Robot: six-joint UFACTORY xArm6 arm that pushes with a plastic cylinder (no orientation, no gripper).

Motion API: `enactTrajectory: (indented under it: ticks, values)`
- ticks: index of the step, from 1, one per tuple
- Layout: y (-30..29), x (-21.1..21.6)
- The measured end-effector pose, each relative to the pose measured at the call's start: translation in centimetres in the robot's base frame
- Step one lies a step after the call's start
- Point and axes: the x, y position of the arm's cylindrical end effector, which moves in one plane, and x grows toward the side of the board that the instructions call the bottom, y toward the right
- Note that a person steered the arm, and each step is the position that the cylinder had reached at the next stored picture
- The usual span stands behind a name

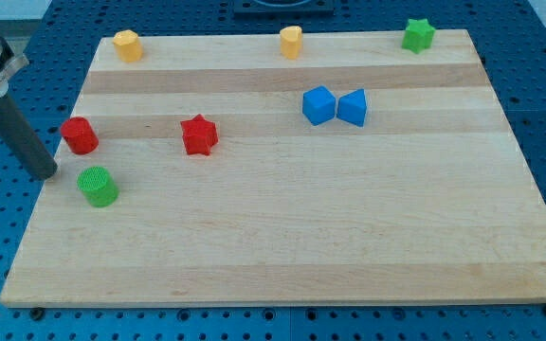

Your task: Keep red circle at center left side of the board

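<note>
Already red circle block [80,135] sits near centre-left edge of pale wooden bench [282,237], just to view's right and slightly above my tip [47,174]. No gripper on this arm: only dark rod, holding nothing, apart from every block. Green round block [98,186] lies just right of tip, slightly lower; red star block [198,134] further right.

Judgement: task looks close to met. Best move small: nudge gently if at all, approach slowly, avoid clipping green round block or sweeping red circle block off edge.
</note>
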Motion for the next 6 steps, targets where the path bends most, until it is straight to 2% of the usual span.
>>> enactTrajectory:
  ticks: [1, 6]
  values:
    - [1.3, -2.6]
    - [2.9, -2.6]
